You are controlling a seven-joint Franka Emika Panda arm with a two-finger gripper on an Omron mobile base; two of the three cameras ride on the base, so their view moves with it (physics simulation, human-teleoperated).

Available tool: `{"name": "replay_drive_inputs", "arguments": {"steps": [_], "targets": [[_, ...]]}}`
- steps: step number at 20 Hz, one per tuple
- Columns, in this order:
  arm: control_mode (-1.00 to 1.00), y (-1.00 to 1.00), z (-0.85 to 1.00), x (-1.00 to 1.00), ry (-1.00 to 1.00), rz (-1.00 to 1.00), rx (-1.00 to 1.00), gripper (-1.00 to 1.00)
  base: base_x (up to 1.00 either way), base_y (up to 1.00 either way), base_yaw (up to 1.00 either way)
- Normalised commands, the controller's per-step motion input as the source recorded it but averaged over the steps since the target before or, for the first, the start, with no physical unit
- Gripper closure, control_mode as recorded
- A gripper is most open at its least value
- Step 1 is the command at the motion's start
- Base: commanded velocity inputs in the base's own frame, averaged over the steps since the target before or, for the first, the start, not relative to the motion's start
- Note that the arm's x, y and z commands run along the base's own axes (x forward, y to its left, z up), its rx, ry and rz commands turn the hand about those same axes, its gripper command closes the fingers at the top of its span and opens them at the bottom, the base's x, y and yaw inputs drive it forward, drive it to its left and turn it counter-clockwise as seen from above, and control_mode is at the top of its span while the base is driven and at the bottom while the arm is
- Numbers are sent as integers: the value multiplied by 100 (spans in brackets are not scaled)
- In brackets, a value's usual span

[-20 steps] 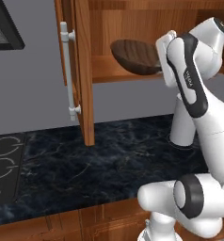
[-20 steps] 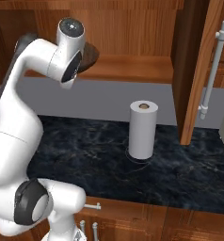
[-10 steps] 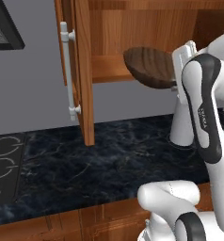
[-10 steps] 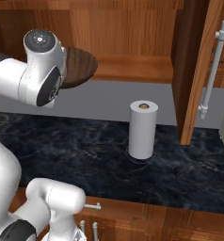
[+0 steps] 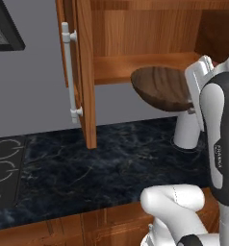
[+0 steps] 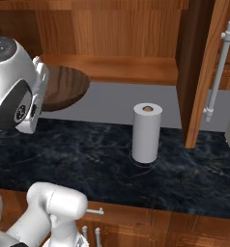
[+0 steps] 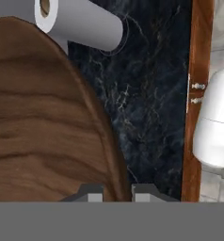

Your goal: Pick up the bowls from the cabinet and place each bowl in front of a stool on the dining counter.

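Note:
A dark brown wood-grained bowl [image 5: 160, 88] hangs tilted in the air just in front of the cabinet shelf [image 5: 135, 67] and above the black marble wall counter [image 5: 87, 168]. My gripper [image 7: 115, 193] is shut on its rim, with the bowl [image 7: 43, 117] spreading across the left of the hand view. From the right base view the bowl [image 6: 64, 87] juts out beside my white hand, below the shelf [image 6: 122, 70]. The cabinet door [image 5: 82, 72] stands open with its silver bar handle [image 5: 68, 72].
A white paper towel roll [image 6: 147, 132] stands on the counter right of the bowl; it also appears behind my arm [image 5: 186, 132]. The second open door [image 6: 199, 72] hangs at the right. A black cooktop [image 5: 6, 168] lies far left, under a range hood [image 5: 3, 29].
The arm has drawn the bowl out of the cabinet, away from the shelf and a little downward, toward the base. The grip on the rim has stayed shut.

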Motion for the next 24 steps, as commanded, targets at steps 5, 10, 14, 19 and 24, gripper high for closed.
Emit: {"name": "replay_drive_inputs", "arguments": {"steps": [5,10,14,19,24], "targets": [[-100,9,0,-44,14,0,-10,100,0,0,0],[100,1,-1,-19,3,0,-5,100,-28,0,0],[100,0,0,0,0,0,0,100,-98,-48,-10],[100,0,0,0,0,0,0,100,-100,-82,-35],[100,0,0,0,0,0,0,100,-93,-36,-62]]}}
